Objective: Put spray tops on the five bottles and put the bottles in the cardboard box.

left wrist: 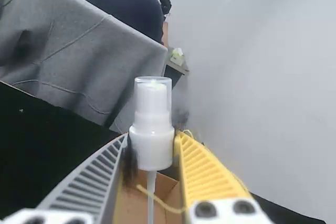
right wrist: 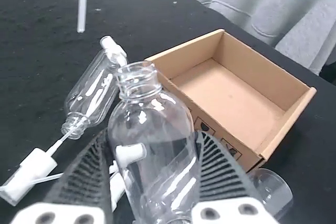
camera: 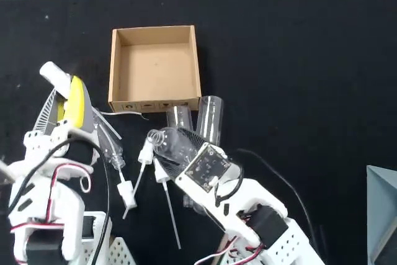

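spray top (left wrist: 151,114) clamped in left hand (left wrist: 152,145), bottle (camera: 173,143) gripped in right hand (right wrist: 152,145), both just outside cardboard box (camera: 196,66).

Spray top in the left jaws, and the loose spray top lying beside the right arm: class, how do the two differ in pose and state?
The held spray top is clamped between the left jaws, off the table; the loose spray top lies ungripped on it. The held one's tube hangs free in the air; the loose one's tube lies flat on the table. Both are white with a thin tube, and neither is fitted to a bottle.
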Robot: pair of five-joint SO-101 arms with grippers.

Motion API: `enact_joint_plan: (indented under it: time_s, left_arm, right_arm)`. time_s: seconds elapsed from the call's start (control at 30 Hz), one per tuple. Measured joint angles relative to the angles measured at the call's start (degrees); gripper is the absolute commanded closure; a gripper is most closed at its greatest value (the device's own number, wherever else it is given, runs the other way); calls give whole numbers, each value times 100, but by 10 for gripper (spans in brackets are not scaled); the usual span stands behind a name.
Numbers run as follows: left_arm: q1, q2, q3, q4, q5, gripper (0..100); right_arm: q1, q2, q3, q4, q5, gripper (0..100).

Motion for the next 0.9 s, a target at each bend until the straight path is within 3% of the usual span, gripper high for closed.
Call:
enact_joint_plan:
  time_s: [0.9]
  left_arm:
    - [651,-88,97,0,0,972]
  right_arm:
    - [-290,0,158,0,202,973]
